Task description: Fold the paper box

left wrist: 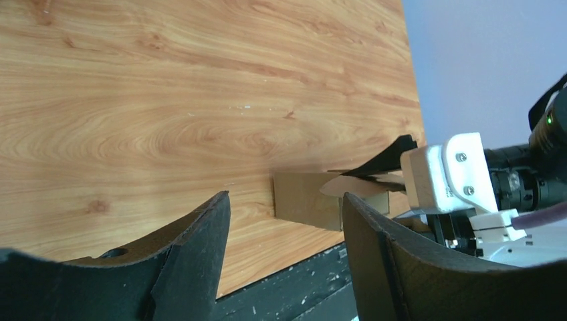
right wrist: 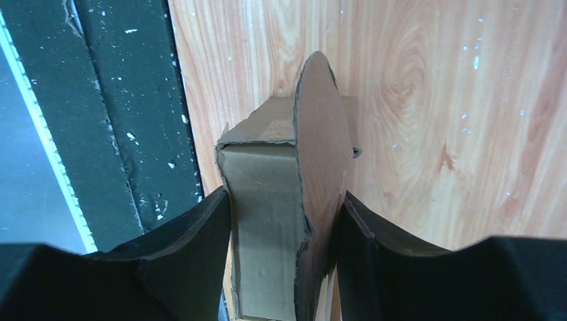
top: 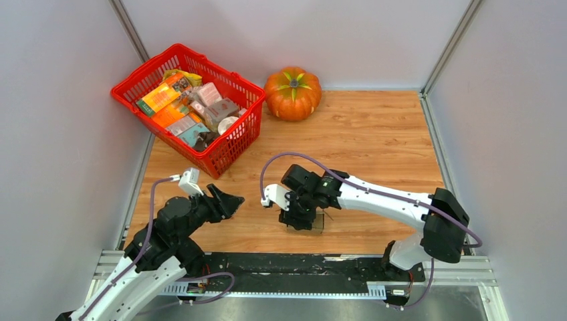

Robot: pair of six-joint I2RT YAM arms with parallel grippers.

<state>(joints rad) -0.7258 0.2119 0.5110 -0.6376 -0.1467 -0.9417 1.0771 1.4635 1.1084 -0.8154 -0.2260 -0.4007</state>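
Observation:
The paper box (right wrist: pixel 264 194) is a small brown cardboard box near the table's front edge, with a rounded flap (right wrist: pixel 321 127) standing up along its back side. My right gripper (right wrist: pixel 284 197) is shut on the paper box, one finger on its front wall and the other against the flap. In the top view the right gripper (top: pixel 302 215) covers most of the box (top: pixel 319 223). My left gripper (top: pixel 232 202) is open and empty to the left of the box, pointing at it. In the left wrist view the box (left wrist: pixel 304 199) lies beyond the open left gripper (left wrist: pixel 286 200).
A red basket (top: pixel 224 144) of colourful packages stands at the back left. An orange pumpkin (top: pixel 292 92) sits at the back middle. A black strip (top: pixel 287 264) runs along the table's front edge just in front of the box. Grey walls close in the left, right and back.

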